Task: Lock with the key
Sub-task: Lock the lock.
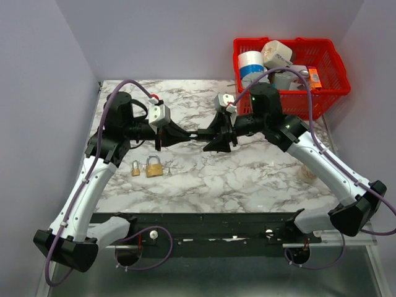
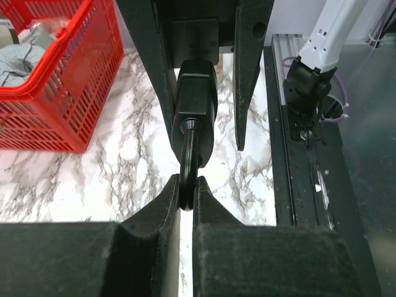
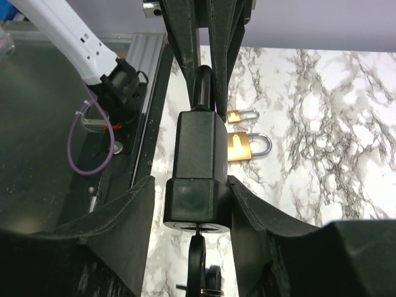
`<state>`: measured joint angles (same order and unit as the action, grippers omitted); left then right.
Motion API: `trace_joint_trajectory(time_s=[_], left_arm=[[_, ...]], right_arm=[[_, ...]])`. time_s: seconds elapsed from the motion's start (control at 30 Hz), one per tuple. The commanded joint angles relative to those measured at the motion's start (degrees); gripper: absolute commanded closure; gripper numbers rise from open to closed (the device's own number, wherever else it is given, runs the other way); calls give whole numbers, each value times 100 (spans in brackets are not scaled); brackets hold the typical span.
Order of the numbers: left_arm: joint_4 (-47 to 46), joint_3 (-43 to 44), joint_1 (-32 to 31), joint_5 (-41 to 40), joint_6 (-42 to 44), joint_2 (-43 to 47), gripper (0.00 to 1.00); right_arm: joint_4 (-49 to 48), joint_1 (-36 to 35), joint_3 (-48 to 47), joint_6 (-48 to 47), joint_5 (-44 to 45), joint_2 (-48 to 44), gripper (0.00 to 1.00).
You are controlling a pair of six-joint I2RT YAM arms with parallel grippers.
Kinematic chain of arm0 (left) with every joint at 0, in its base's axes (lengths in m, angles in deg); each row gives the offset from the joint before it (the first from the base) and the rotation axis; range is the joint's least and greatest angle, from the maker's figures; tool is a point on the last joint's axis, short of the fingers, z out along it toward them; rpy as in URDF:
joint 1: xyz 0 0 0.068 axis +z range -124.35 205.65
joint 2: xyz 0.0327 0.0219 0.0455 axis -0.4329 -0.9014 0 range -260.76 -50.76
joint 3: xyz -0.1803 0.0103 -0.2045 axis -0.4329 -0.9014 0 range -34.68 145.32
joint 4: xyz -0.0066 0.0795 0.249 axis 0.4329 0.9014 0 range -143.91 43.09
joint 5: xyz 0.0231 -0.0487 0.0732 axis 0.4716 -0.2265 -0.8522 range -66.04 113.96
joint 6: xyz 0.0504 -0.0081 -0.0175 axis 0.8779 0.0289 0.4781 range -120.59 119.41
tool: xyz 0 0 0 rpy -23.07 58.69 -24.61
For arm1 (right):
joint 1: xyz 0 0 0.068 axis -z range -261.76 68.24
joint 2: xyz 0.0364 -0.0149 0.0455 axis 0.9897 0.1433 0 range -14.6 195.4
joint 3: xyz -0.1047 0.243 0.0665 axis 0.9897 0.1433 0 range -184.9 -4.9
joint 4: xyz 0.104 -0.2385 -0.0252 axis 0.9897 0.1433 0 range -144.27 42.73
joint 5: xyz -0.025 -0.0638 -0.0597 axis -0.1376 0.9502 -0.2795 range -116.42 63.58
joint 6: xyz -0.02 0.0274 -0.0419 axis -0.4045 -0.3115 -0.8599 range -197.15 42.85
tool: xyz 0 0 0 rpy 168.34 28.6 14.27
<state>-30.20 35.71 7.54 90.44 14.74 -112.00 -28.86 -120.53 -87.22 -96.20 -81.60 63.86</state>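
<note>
**A:** Right wrist view first: where is the key (image 3: 197, 263)?

**B:** Low in the centre of that frame, hanging from the underside of the black padlock (image 3: 197, 167) and seemingly seated in its keyhole. Only a black head and a bit of ring show. The lock itself is up off the bench (image 1: 247, 179), mid-frame in the top view.

**A:** Who holds it?

**B:** The left gripper (image 2: 187, 189) is clenched on the shackle (image 2: 189, 154). The right gripper (image 3: 192, 185) has its fingers flanking the body. Whether they press on it or stand slack, I cannot tell.

**A:** How will the key handle?

**B:** Light, thin and stiff, I judge, with a small plastic head that is easy to slip off. It could bend if twisted off its axis. Best to pinch the flat faces of the head and turn about the shaft. The ring may dangle and snag.

**A:** Anything in the way?

**B:** Two brass padlocks (image 1: 154, 167) lie on the bench at the left of the top view, well apart from the lock. The red basket (image 1: 328, 93) sits upper right, clear of the work. The tight spot is the right fingers crowding the key's head.
</note>
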Motion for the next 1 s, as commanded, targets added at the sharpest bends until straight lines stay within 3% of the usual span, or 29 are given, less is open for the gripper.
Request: trace_joint_trajectory(time_s=[0.0,0.07,0.23,0.33,0.43,0.47,0.5,0.53,0.57,0.6,0.63,0.67,0.77,0.8,0.87,0.97], left_arm=[[511,439,36,-65,847,-125,100],[872,545,35,-82,1085,-240,100],[1013,678,27,-179,1051,-328,100],[1319,862,-17,-310,1146,-468,100],[1322,889,-88,-565,974,-495,100],[1086,810,-88,-688,563,-469,98],[797,627,-61,-950,184,-434,84],[219,521,-18,-1118,-202,-373,53],[-152,398,52,-1250,-1346,-346,45],[-538,109,314,-1312,-1966,-319,39],[-1465,-68,465,-1330,-2782,-302,22],[-1926,-235,597,-1383,-4147,-293,19],[-3027,-719,940,-1813,-5722,-345,14],[-3378,-1024,976,-1840,-6657,-346,14],[-4520,-1325,1011,-1997,-7488,-346,13],[-4646,-1370,941,-2244,-7843,-372,11]], right_arm=[[675,-9,-310,-573,94,108,44],[720,-8,-354,-635,139,135,50],[737,-17,-477,-670,200,258,53],[764,-26,-556,-705,209,337,70],[790,-26,-583,-740,244,390,98],[781,-26,-566,-732,279,372,99],[625,-35,-539,-575,323,364,99],[493,-26,-478,-426,506,320,99],[352,-17,-382,-276,604,293,99],[20,-17,-311,12,822,267,99],[-192,-9,-232,198,998,223,99],[-412,0,-40,391,1200,110,99],[-1685,0,426,981,1763,-198,99],[-2263,0,628,1182,1921,-251,99],[-2679,0,718,1280,2151,-269,99],[-3015,0,691,1439,2318,-155,99]])
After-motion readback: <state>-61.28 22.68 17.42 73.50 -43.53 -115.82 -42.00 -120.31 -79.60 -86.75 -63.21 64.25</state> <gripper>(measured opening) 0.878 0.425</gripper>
